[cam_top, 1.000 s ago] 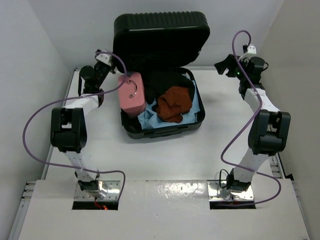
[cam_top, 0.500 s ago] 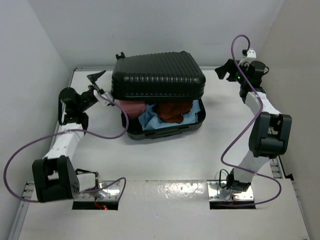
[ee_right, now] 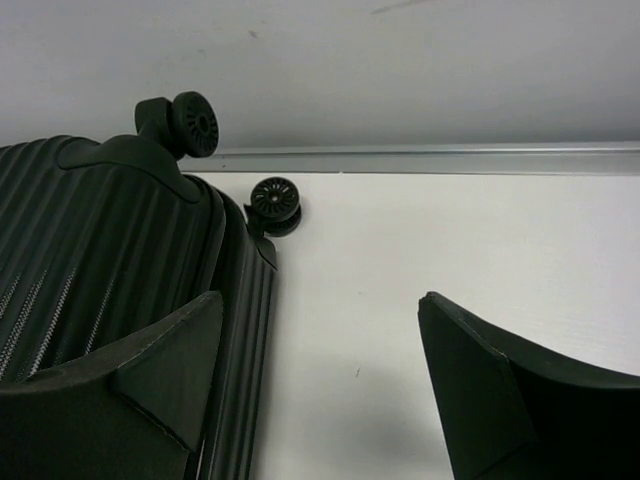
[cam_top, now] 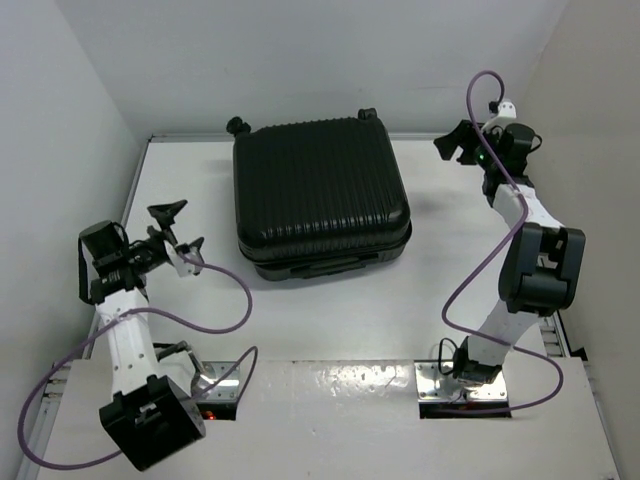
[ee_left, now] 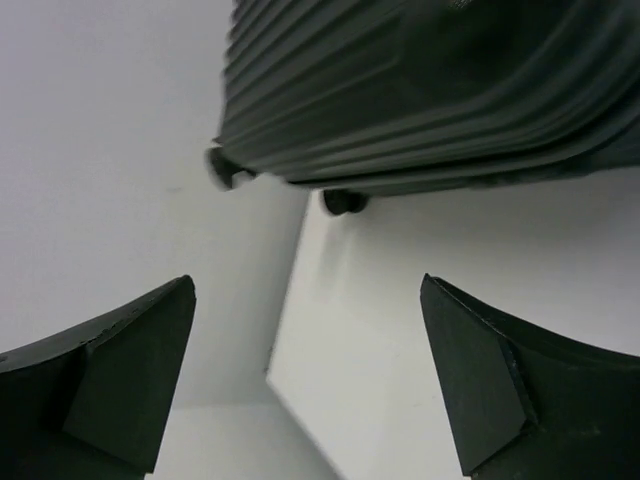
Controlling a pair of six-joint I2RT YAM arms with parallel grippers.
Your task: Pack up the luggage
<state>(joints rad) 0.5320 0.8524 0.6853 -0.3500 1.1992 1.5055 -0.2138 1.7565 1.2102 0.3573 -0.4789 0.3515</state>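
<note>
open table all around closed luggage

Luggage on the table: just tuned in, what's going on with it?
The luggage lies on the table with its lid down, so nothing inside shows. Neither arm is handling it. The left gripper is open and empty off its left side; the right gripper is open and empty beside the far right corner, near a wheel.

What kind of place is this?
Probably a robot test bench in a lab: a white table boxed in by plain white walls, a left arm and a right arm bolted at its near edge, and one closed black suitcase.
</note>
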